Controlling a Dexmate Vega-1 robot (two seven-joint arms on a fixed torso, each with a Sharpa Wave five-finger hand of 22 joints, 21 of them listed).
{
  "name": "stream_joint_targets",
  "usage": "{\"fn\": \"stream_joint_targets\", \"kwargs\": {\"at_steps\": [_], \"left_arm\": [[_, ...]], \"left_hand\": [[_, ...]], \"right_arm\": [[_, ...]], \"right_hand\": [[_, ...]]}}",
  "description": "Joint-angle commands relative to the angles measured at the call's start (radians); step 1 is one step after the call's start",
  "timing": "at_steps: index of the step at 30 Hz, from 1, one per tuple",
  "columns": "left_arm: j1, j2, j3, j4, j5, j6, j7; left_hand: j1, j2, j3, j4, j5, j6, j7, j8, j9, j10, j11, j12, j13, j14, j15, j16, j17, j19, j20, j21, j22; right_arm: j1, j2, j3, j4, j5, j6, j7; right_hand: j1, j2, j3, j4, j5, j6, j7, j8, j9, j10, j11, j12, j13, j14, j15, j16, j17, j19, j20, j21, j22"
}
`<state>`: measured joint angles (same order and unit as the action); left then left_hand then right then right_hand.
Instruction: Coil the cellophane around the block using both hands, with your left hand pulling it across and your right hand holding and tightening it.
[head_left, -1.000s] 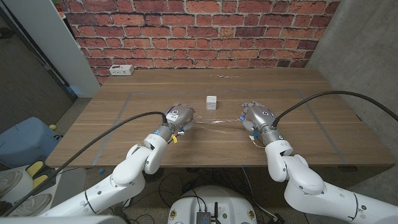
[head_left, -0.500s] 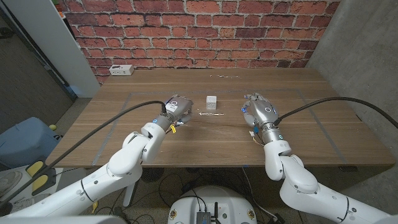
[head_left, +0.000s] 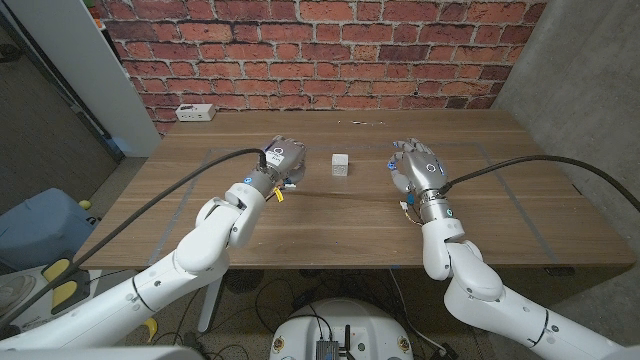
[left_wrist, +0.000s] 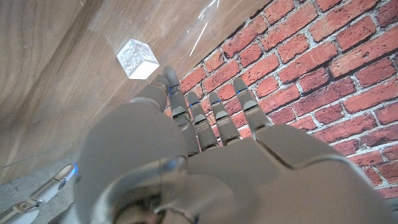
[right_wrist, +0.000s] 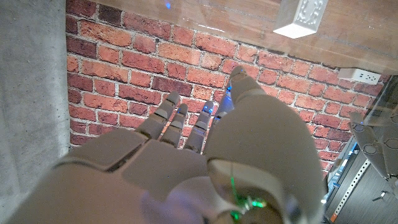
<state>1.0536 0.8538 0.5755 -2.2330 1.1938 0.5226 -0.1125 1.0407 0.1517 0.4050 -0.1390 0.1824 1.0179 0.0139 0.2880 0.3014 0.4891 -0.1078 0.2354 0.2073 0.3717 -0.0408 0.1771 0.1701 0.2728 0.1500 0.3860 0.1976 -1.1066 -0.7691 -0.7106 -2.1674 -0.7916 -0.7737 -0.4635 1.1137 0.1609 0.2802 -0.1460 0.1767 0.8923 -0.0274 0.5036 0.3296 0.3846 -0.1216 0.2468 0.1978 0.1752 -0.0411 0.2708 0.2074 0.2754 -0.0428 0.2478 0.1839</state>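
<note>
Clear thin cellophane sheet (left_wrist: 205, 28) barely visible near small white patterned block (head_left: 341, 164) mid-tabletop (head_left: 300, 215), between hands. Likely light, limp, slippery, clingy; best pinched at an edge. Left hand (head_left: 281, 162), right hand (head_left: 418, 170) each pinching an edge of the film, fingers extended.

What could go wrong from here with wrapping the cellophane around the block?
The cellophane is nearly invisible against the wood, so either hand could close on nothing. The block is small and stands loose between the left hand and right hand; any tug on the film might drag or tip it rather than wrap it.
</note>
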Motion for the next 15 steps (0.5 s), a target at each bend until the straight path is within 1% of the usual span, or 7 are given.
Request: {"fn": "stream_joint_targets", "kwargs": {"at_steps": [1, 3, 6, 7, 12, 13, 15], "left_arm": [[-0.059, -0.037, -0.017, 0.057, 0.062, -0.008, 0.017], [-0.070, -0.045, -0.015, 0.071, 0.070, -0.012, 0.030], [-0.091, -0.052, -0.012, 0.089, 0.077, -0.019, 0.038], [-0.105, -0.058, -0.009, 0.102, 0.083, -0.024, 0.041], [-0.139, -0.074, 0.005, 0.133, 0.107, -0.029, 0.055], [-0.139, -0.074, 0.006, 0.134, 0.108, -0.029, 0.055], [-0.158, -0.086, 0.013, 0.156, 0.118, -0.029, 0.065]], "left_hand": [[-0.007, 0.001, 0.002, -0.002, 0.004, 0.007, 0.004, 0.001, 0.004, 0.011, -0.007, 0.000, 0.003, 0.012, -0.027, 0.007, 0.002, 0.000, -0.005, 0.003, 0.002], [-0.006, -0.001, 0.003, -0.004, 0.004, 0.008, 0.005, 0.002, 0.007, 0.016, -0.013, 0.002, 0.004, 0.014, -0.031, 0.008, 0.001, 0.003, -0.009, 0.004, 0.002], [-0.006, -0.001, 0.004, -0.005, 0.004, 0.012, 0.005, 0.004, 0.010, 0.020, -0.012, 0.003, 0.004, 0.016, -0.036, 0.008, 0.001, 0.003, -0.010, 0.005, 0.002], [-0.005, -0.002, 0.005, -0.007, 0.004, 0.016, 0.005, 0.006, 0.011, 0.021, -0.013, 0.003, 0.004, 0.017, -0.037, 0.008, 0.001, 0.004, -0.010, 0.005, 0.002], [-0.004, -0.002, 0.007, -0.008, 0.004, 0.019, 0.005, 0.008, 0.015, 0.030, -0.018, 0.005, 0.004, 0.020, -0.044, 0.009, 0.000, 0.005, -0.014, 0.006, 0.002], [-0.005, -0.002, 0.007, -0.009, 0.004, 0.019, 0.003, 0.008, 0.015, 0.030, -0.018, 0.005, 0.004, 0.020, -0.044, 0.009, 0.000, 0.005, -0.014, 0.005, 0.002], [-0.005, -0.003, 0.007, -0.009, 0.004, 0.020, 0.003, 0.008, 0.017, 0.032, -0.018, 0.005, 0.004, 0.021, -0.046, 0.008, 0.000, 0.005, -0.015, 0.005, 0.002]], "right_arm": [[0.044, 0.045, 0.027, 0.078, -0.015, 0.082, -0.013], [0.054, 0.056, 0.027, 0.097, -0.020, 0.092, -0.027], [0.070, 0.070, 0.030, 0.123, -0.016, 0.115, -0.043], [0.083, 0.074, 0.030, 0.138, -0.011, 0.127, -0.040], [0.114, 0.096, 0.027, 0.183, -0.006, 0.155, -0.054], [0.114, 0.096, 0.028, 0.184, -0.007, 0.156, -0.055], [0.135, 0.107, 0.026, 0.210, 0.001, 0.174, -0.058]], "right_hand": [[0.010, -0.002, -0.003, 0.001, 0.000, 0.002, -0.001, 0.013, 0.009, 0.008, -0.004, -0.002, 0.005, 0.005, -0.153, 0.005, 0.002, -0.001, 0.006, -0.002, 0.004], [0.010, -0.002, -0.004, 0.001, 0.001, 0.001, -0.002, 0.014, 0.011, 0.008, -0.004, -0.003, 0.005, 0.006, -0.153, 0.005, 0.002, -0.001, 0.007, -0.003, 0.004], [0.010, -0.002, -0.004, 0.001, 0.001, 0.001, -0.002, 0.015, 0.013, 0.008, -0.004, -0.004, 0.005, 0.005, -0.153, 0.005, 0.002, -0.001, 0.006, -0.003, 0.004], [0.010, -0.002, -0.005, 0.001, 0.001, 0.000, -0.002, 0.016, 0.014, 0.008, -0.004, -0.004, 0.005, 0.006, -0.153, 0.005, 0.002, -0.002, 0.007, -0.003, 0.004], [0.009, -0.002, -0.006, 0.003, 0.001, 0.000, -0.003, 0.019, 0.018, 0.009, -0.006, -0.006, 0.005, 0.006, -0.156, 0.005, 0.003, -0.002, 0.006, -0.004, 0.003], [0.009, -0.002, -0.006, 0.003, 0.001, -0.001, -0.004, 0.019, 0.019, 0.009, -0.006, -0.007, 0.006, 0.005, -0.156, 0.004, 0.003, -0.003, 0.006, -0.004, 0.003], [0.009, -0.002, -0.007, 0.003, 0.001, -0.002, -0.003, 0.020, 0.020, 0.010, -0.006, -0.007, 0.006, 0.005, -0.156, 0.004, 0.003, -0.002, 0.006, -0.004, 0.003]]}}
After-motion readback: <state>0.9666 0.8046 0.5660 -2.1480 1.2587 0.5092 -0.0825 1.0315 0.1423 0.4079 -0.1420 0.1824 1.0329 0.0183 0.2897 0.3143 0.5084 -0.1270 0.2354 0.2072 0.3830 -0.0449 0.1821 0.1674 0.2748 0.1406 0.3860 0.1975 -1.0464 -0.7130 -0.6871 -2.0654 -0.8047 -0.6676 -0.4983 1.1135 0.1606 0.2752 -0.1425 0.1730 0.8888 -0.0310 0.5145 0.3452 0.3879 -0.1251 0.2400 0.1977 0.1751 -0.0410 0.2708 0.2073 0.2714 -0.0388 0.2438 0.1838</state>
